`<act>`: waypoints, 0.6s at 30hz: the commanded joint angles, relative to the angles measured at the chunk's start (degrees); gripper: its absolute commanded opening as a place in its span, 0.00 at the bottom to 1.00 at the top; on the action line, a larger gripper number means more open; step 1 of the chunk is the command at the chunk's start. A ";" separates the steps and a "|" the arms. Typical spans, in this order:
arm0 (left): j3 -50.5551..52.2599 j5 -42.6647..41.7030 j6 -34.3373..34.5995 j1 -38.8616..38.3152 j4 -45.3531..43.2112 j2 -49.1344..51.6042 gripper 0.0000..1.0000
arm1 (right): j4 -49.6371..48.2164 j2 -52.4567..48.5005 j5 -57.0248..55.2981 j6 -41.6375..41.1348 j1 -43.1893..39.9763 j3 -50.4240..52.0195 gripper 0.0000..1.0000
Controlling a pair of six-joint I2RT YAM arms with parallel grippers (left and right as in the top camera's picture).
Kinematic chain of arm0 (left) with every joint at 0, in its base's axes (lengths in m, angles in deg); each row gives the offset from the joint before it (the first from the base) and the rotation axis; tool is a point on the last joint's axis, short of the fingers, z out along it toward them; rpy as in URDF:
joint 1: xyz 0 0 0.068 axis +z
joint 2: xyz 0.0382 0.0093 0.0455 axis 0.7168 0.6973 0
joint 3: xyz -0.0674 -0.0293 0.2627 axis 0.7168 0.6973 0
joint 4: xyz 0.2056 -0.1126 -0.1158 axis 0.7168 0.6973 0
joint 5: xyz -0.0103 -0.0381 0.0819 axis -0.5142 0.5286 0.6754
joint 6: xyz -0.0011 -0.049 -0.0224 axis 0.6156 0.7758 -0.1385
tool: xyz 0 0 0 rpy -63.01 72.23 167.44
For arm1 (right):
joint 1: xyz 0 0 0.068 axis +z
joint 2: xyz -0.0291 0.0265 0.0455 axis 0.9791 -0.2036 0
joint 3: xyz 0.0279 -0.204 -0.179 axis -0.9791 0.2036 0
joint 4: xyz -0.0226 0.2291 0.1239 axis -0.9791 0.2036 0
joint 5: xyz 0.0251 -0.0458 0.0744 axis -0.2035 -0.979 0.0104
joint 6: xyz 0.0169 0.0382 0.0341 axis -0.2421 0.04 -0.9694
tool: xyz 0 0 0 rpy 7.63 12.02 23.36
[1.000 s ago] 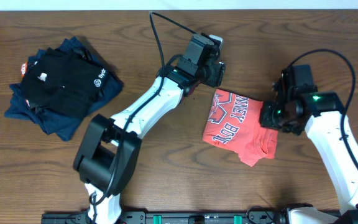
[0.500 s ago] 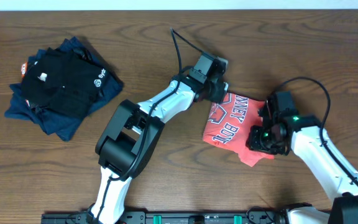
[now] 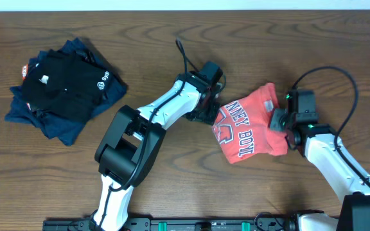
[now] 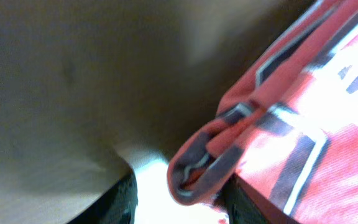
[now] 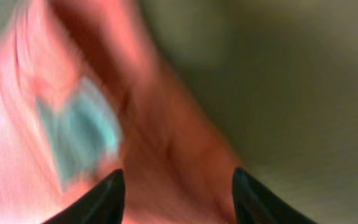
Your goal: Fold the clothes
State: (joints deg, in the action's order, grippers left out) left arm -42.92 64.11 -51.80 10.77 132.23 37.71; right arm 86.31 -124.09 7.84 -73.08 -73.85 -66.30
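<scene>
The coral-red T-shirt [image 3: 249, 122] lies bunched on the wooden table right of centre, with its white and navy lettering facing up. My left gripper [image 3: 211, 114] is at its left edge. In the left wrist view the fingers [image 4: 180, 202] are open, with a rolled dark-trimmed edge of the shirt [image 4: 316, 124] between them, close to the right finger. My right gripper [image 3: 279, 120] is at the shirt's right edge. In the right wrist view its fingers [image 5: 178, 193] are spread wide over blurred red cloth [image 5: 185, 143].
A black shirt with a small white logo [image 3: 56, 83] lies on navy-blue garments [image 3: 56, 128] at the far left. Black cables loop above both wrists. The table's far edge runs along the top of the overhead view.
The shirt has shifted slightly up and turned; its lower right tail is gone from the front. The right gripper moved down to the shirt's right edge. The left gripper moved down to its left edge.
</scene>
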 commanded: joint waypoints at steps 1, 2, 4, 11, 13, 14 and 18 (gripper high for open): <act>1.73 1.16 6.69 0.22 5.95 2.23 0.47 | -6.08 -0.37 -2.82 5.40 -1.14 -0.42 0.57; 1.73 1.16 8.22 0.22 7.96 2.05 0.47 | -7.06 -0.35 -2.80 6.03 -1.11 -0.92 0.58; 1.73 1.14 9.84 0.22 10.47 1.16 0.47 | -5.62 0.11 -1.27 5.99 -1.07 -2.47 0.61; 1.70 6.71 9.77 0.94 9.64 -9.18 0.52 | 18.91 6.40 12.28 5.92 -1.03 -7.45 0.65; 1.70 8.31 9.75 1.22 6.80 -11.89 0.61 | 25.94 8.04 13.14 4.52 -1.03 -7.45 0.68; 1.70 8.26 9.38 1.27 5.20 -12.76 0.61 | 28.83 8.50 13.33 4.20 -1.01 -7.45 0.69; 1.73 7.45 9.31 0.96 -0.20 -13.86 0.61 | 38.38 8.74 12.15 4.22 -1.01 -7.26 0.69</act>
State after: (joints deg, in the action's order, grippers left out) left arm -40.91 70.38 -42.80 11.86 133.39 23.90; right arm 122.28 -115.48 19.25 -68.44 -74.55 -72.94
